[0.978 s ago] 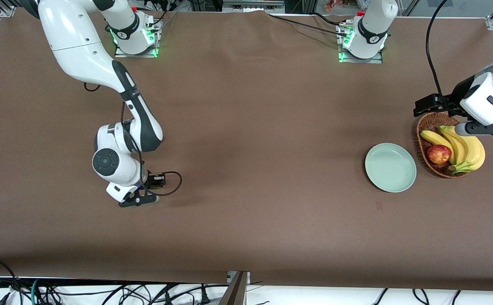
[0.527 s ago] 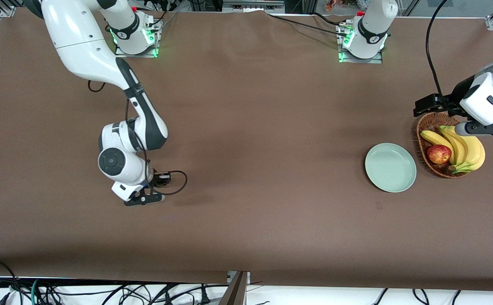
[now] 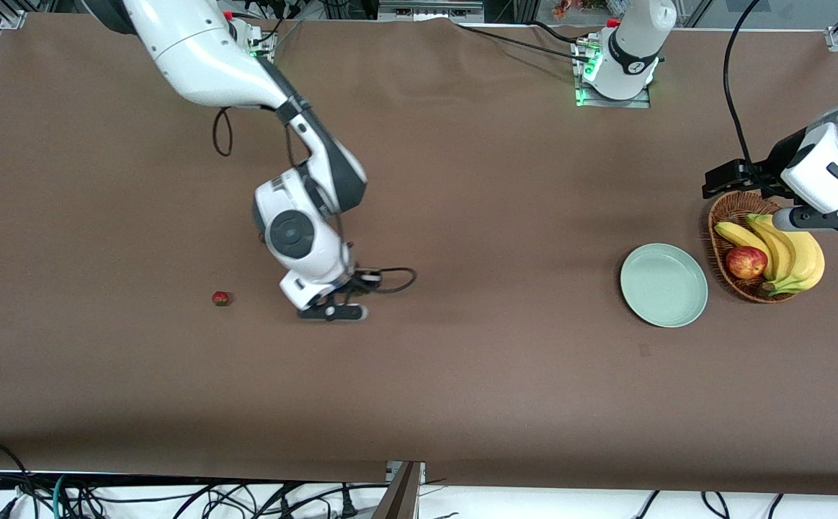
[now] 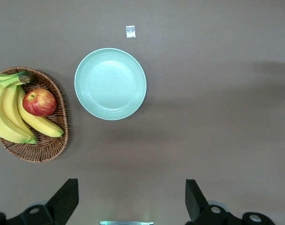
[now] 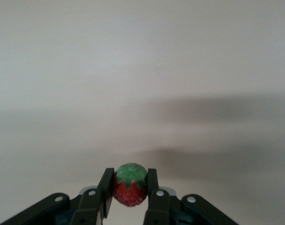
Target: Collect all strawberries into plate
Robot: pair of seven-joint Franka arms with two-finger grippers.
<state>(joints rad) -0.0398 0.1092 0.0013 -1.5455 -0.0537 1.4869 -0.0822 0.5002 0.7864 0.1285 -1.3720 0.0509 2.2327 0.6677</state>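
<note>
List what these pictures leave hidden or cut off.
- Third strawberry: only two show, one on the table and one held in the right gripper, whose berry the arm hides in the front view.
- Left gripper: the front view's edge cuts off its arm; the left wrist view shows only its open fingers.
- Wicker basket: the left arm covers one end in the front view.
</note>
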